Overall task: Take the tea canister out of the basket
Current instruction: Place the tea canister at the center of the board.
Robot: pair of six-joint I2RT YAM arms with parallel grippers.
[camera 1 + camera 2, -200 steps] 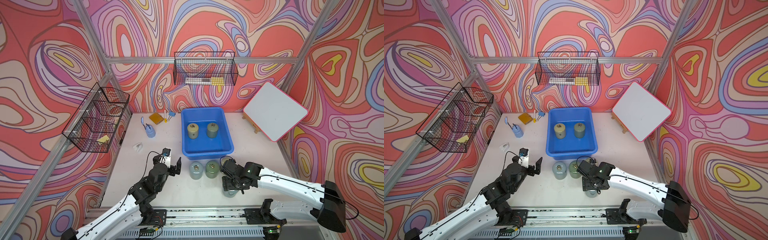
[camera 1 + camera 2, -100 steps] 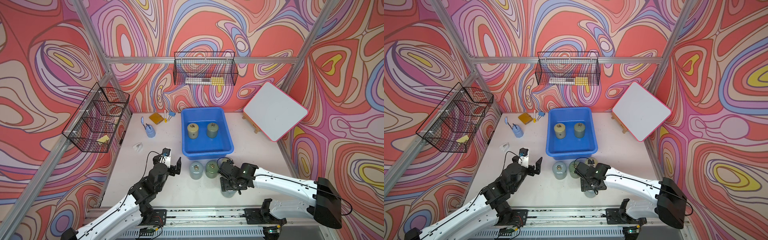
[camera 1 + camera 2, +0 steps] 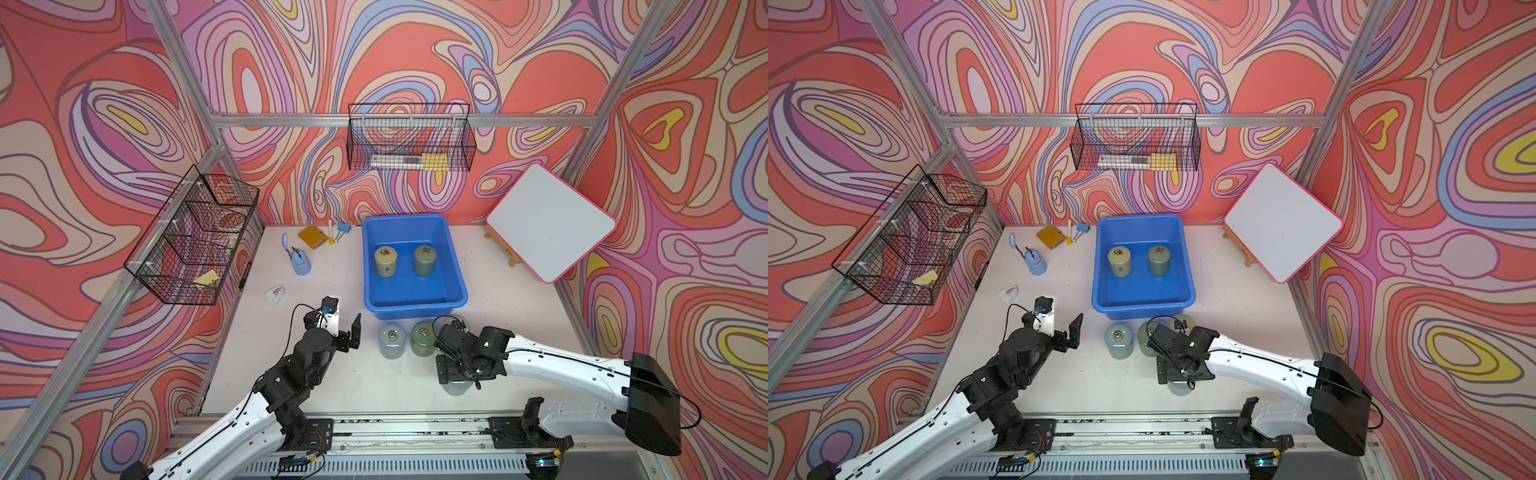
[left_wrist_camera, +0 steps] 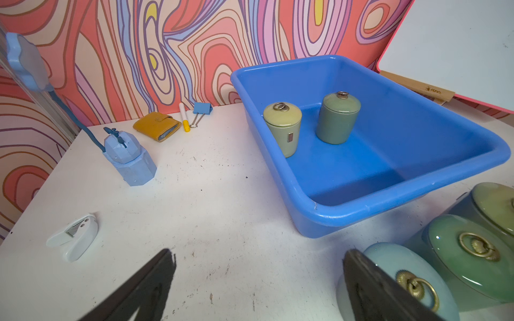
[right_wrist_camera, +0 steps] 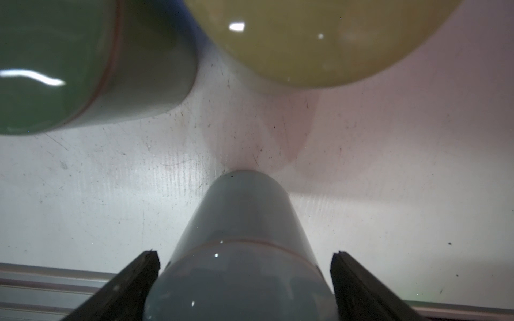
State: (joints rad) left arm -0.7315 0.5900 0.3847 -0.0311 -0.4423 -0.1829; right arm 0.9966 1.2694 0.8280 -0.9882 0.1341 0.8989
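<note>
While the left gripper [image 4: 258, 257] hangs wide open over the table [image 3: 374, 388], a yellowish tea canister [image 3: 385, 262] and a green tea canister [image 3: 424, 261] stand upright inside the blue basket [image 3: 415, 306]. Nearer the front edge, the right gripper [image 5: 246, 255] straddles a grey-blue canister [image 5: 244, 211] standing on the table, its fingers spread clear of it.

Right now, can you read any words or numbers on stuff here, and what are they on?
No text can be read clearly.
Small printed mark on the wooden ledge under the whiteboard: too small to read.
The little plate on the yellow-green canister in the basket: blurred.
The pale strip in the wire basket: too small.
</note>
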